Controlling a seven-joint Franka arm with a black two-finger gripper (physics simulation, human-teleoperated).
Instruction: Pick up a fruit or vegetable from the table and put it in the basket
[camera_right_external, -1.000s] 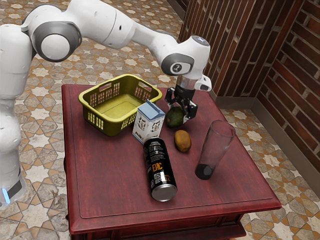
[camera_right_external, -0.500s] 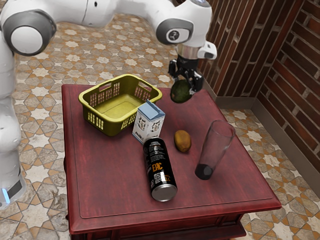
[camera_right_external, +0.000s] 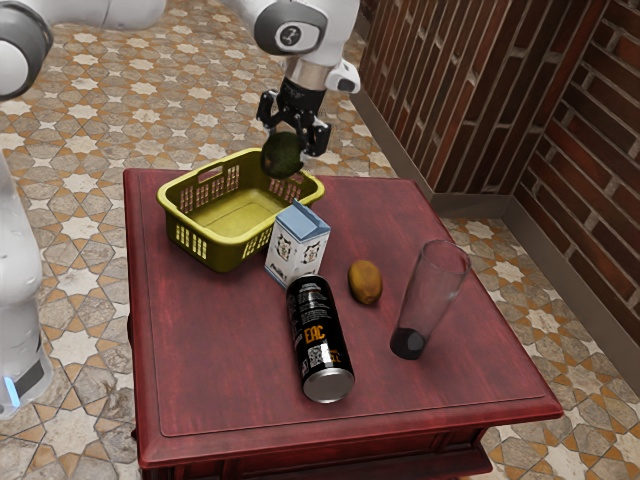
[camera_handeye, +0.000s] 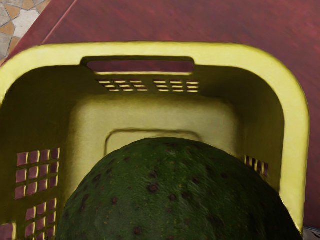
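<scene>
My gripper (camera_right_external: 287, 148) is shut on a dark green avocado (camera_right_external: 281, 157), held in the air over the end of the yellow-green basket (camera_right_external: 240, 238) toward the exterior view's right. In the wrist view the avocado (camera_handeye: 175, 195) is large at the lower edge, with the inside and rim of the basket (camera_handeye: 165, 49) beneath and around it. A brown kiwi-like fruit (camera_right_external: 365, 282) lies on the red table (camera_right_external: 220, 350).
A blue and white milk carton (camera_right_external: 297, 245) stands close beside the basket. In front of it a black can (camera_right_external: 318, 340) lies on its side. A tall clear glass (camera_right_external: 430, 300) stands toward the exterior view's right.
The avocado has been lifted off the table in my gripper and carried toward the exterior view's left, over the basket. The other objects have stayed put.
</scene>
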